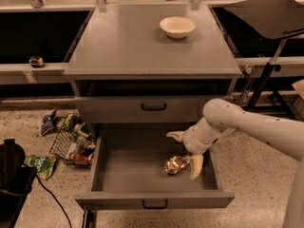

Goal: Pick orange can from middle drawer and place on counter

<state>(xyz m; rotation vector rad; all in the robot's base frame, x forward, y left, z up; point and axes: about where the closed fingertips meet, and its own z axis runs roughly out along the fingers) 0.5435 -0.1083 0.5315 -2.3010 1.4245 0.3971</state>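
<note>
The pincer (pixel 186 151) is hanging inside the pulled-out middle drawer (pixel 118 175), its fingers spread wide and gripping nothing. The orange can (pixel 175 165) is lying on the drawer floor just beside the nearer finger, while a white bowl (pixel 177 26) is sitting on the worktop (pixel 123 46).

Single view, high in front, facing down at moderate range: flat matte grey tabletop (pixel 128 46), and my gripper (pixel 185 152) in the shallow grey metal drawer (pixel 133 167).

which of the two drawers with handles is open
The lower one, the middle drawer: it is pulled out, with the orange can and the open gripper inside it. The drawer above is shut.
</note>
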